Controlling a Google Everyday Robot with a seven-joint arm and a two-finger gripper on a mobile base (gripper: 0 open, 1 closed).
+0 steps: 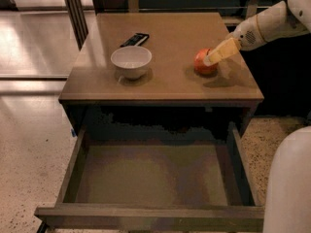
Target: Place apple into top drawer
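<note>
The small red-orange apple (200,67) sits on the right side of the cabinet top (170,30). My gripper (210,58) reaches in from the right on a white arm, and its yellowish tip lies against the apple's upper right side, hiding part of it. The top drawer (150,217) is pulled wide open below the cabinet top; its grey-brown inside is bare.
A white bowl (130,61) stands on the left of the cabinet top, with a dark flat device (135,39) behind it. A white rounded part of the robot (289,188) fills the lower right corner. A dark post (75,11) rises at the back left, with shiny floor to the left.
</note>
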